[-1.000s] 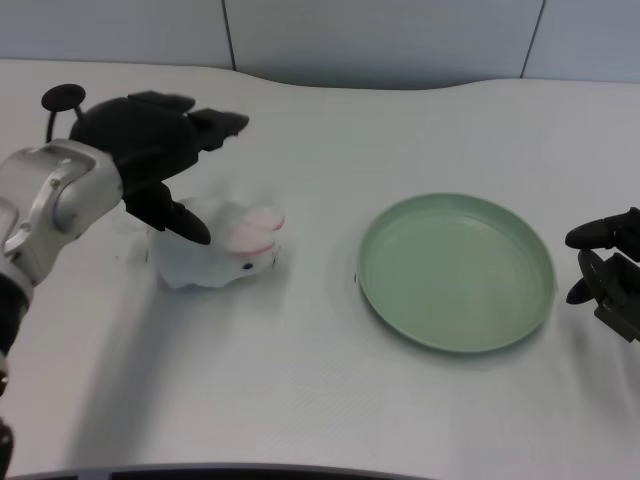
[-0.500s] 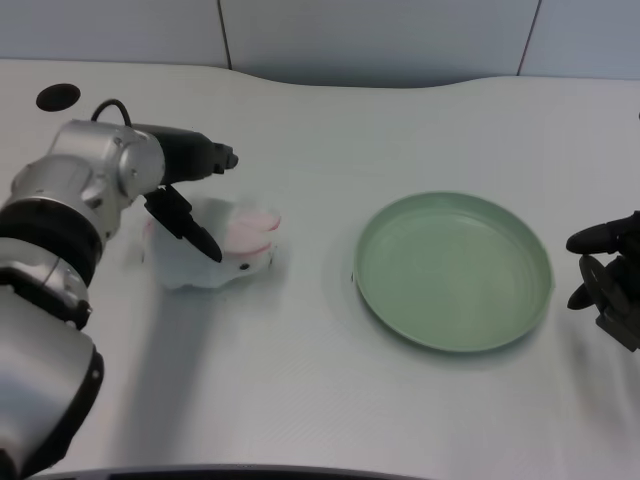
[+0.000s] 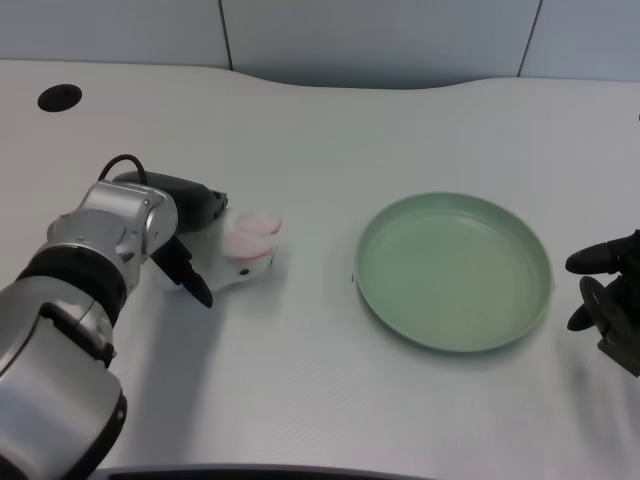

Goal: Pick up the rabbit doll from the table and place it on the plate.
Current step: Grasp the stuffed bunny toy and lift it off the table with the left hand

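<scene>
The left hand (image 3: 185,235) lies low on the white bench (image 3: 300,380), spread over the back of the rabbit doll (image 3: 243,255). Dark fingers (image 3: 195,285) reach down along the doll's near side while the rest of the hand covers its far side, so the hand is still open around the doll, which sits on the bench surface. Only the doll's white head and pink ears show past the hand, pointing toward the green plate (image 3: 530,300). The plate lies well apart to the right, nothing in it. A dark round hole (image 3: 59,97) sits at the bench's far left
</scene>
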Controlling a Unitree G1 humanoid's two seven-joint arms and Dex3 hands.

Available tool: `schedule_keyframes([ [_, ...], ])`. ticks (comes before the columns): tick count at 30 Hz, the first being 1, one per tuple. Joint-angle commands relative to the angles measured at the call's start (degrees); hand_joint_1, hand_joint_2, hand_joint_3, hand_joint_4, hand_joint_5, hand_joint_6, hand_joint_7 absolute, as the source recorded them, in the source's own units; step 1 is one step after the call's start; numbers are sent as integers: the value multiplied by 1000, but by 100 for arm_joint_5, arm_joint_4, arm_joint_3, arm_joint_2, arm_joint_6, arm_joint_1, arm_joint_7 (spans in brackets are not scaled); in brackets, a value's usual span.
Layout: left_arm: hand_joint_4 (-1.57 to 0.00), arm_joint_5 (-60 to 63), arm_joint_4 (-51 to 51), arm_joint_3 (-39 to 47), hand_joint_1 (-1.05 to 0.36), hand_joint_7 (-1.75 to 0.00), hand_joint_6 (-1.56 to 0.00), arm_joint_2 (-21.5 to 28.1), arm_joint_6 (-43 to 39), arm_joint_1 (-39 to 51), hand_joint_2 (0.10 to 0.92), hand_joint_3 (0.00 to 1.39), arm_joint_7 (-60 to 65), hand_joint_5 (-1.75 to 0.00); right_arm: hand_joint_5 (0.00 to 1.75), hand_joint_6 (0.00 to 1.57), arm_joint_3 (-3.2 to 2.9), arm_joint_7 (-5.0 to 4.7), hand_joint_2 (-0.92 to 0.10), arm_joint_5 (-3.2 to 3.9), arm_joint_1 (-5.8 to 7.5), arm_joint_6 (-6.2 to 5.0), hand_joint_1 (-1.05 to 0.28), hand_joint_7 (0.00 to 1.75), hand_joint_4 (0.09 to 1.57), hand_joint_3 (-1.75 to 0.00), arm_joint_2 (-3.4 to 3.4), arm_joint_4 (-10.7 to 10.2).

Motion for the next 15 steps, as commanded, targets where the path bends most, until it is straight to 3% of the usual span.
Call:
schedule_keyframes([
  [1,1,116,100,-135,-937,-9,-28,-3,65,233,846,2,224,1,1672,329,-70,-35,-921,40,145,92,-263,1408,349,-582,-40,-189],
  [7,1,203,142,-259,-920,0,-2,-72,49,353,855,5,731,1,1674,329,-93,9,-921,124,231,122,-245,1410,356,-591,-40,-310],
  [10,-19,275,156,-349,-856,-24,-64,-86,31,392,854,2,993,-9,1667,322,-96,1,-921,131,255,177,-259,1407,351,-576,-54,-348],
  [13,-163,324,160,-426,-723,-44,-234,-73,-18,473,804,1,1347,-54,1665,321,-119,31,-921,206,273,235,-262,1409,347,-571,-41,-389],
  [15,-269,404,174,-508,-597,-44,-350,-92,48,547,811,4,1671,-72,1664,323,-100,-58,-921,115,309,324,-256,1412,348,-570,-53,-490],
])
